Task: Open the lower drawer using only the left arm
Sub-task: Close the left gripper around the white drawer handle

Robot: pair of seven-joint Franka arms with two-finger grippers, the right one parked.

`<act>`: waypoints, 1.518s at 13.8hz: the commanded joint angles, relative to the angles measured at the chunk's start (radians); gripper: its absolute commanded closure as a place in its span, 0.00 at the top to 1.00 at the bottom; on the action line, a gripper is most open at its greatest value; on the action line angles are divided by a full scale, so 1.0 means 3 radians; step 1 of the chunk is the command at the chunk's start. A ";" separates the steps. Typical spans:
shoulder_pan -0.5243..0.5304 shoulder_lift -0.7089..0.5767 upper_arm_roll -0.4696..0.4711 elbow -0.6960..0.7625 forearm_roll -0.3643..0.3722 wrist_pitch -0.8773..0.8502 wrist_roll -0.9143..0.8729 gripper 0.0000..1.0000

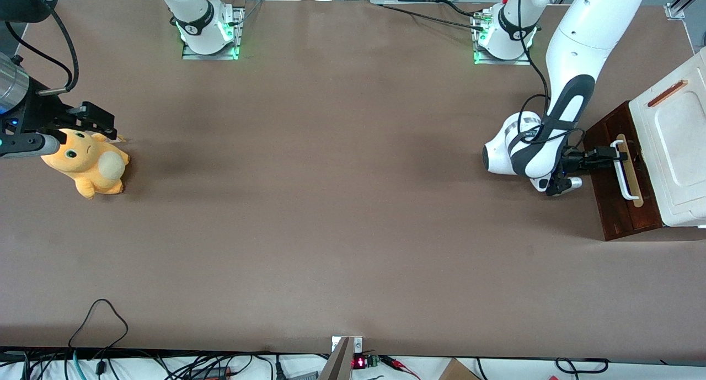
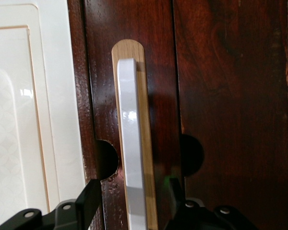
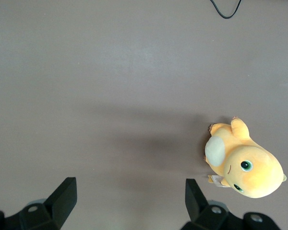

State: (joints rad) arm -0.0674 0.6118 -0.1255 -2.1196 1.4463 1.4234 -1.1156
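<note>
A: Where is the lower drawer (image 1: pixel 618 203)?

B: At the working arm's end of the worktop (image 1: pixel 342 203), under the white cabinet top (image 1: pixel 678 148). Its dark reddish-brown front faces left in the front view, with a white bar handle (image 1: pixel 625 170) mounted on a pale wood strip (image 1: pixel 634 190).

A: And the left arm (image 1: pixel 573 87)?

B: It reaches down from its base to the drawer front, and its black pincer (image 1: pixel 618 154) sits at the end of the handle farther from the front camera.

A: Is the pincer clenched?

B: No, it is released. In the left wrist view the two fingers (image 2: pixel 89 201) stand apart, one on each side of the handle (image 2: pixel 132 158), with the bar between them. I cannot tell whether either finger touches it.

A: What else shows close up?

B: Half-round notches (image 2: pixel 108 160) in the dark wood on either side of the strip (image 2: pixel 153 158), and the cabinet top (image 2: pixel 33 120) just beside the drawer front (image 2: pixel 230 96).

A: Anything elsewhere?

B: An orange plush toy (image 1: pixel 88 165) lies toward the parked arm's end of the worktop, well apart from the drawer.
</note>
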 commanded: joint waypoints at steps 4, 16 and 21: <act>-0.0005 0.0057 0.0025 0.0081 0.0195 -0.0030 -0.0024 0.49; 0.0056 0.0108 0.0030 0.0106 0.0297 -0.0015 -0.0014 0.38; 0.0081 0.0123 0.0030 0.0106 0.0353 -0.0015 -0.0014 0.37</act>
State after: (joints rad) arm -0.0524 0.6297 -0.1180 -2.1079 1.5274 1.4237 -1.1164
